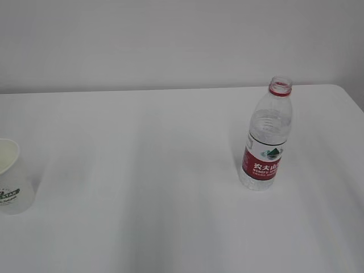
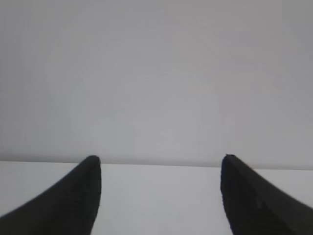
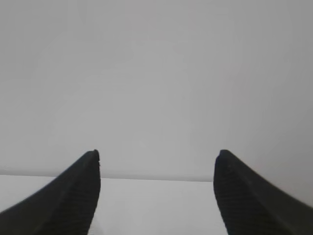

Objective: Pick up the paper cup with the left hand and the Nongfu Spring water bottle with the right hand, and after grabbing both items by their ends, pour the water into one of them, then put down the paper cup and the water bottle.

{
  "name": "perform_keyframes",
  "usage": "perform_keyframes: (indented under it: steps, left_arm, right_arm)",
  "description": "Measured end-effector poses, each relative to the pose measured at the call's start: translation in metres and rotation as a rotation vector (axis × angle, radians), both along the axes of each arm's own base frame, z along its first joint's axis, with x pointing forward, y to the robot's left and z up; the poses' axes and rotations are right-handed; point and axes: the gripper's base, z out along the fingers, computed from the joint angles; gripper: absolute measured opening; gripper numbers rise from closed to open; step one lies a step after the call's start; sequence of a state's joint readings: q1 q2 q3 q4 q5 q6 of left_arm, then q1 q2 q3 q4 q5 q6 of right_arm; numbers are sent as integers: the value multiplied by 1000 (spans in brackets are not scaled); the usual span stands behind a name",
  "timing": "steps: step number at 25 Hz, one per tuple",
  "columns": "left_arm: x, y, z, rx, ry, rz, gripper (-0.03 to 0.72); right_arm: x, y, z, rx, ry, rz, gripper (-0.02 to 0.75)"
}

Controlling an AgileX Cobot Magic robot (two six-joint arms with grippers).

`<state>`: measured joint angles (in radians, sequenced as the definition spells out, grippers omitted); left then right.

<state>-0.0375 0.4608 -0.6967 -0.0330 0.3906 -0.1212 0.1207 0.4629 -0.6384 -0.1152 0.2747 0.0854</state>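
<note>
We see only fingertips – 2 black fingers of the left hand (image 2: 159, 169) and 2 of the right hand (image 3: 157, 161). Each finger (image 2: 73, 200) broadens from a rounded tip, and the right ones (image 3: 249, 196) show a fine ribbed texture – matte, unmarked.

Neither of my arms shows in the exterior view. On the left wrist view I see my left hand's black two-finger gripper (image 2: 160, 196): two dark, tapered fingers (image 2: 78, 200) rising from the bottom corners, tips rounded, spread wide apart with nothing between them. Right wrist view reads much the same: the right hand's black two-finger gripper (image 3: 157, 191), textured fingers (image 3: 244, 196) parted wide, gap bare. Both grippers sit level, pointing straight ahead, fingertips at even height. No wrists or arm links visible in either wrist view.
</note>
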Motion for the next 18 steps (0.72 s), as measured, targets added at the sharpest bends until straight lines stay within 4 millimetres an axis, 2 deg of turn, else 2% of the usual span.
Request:
perform_keyframes:
  steps: [3,6,12,18]
  left_arm:
    - [9,0,-2,-1,16,0,514]
    - [17,-1,-15,-4,36,1,508]
    - [25,-1,-50,2,76,5,505]
    - [29,0,-74,-3,71,8,504]
  right_arm:
    - [8,2,0,8,-15,8,552]
    - [17,4,-7,29,-13,17,552]
    - [25,5,-33,31,19,23,552]
    - [27,6,-65,26,56,29,552]
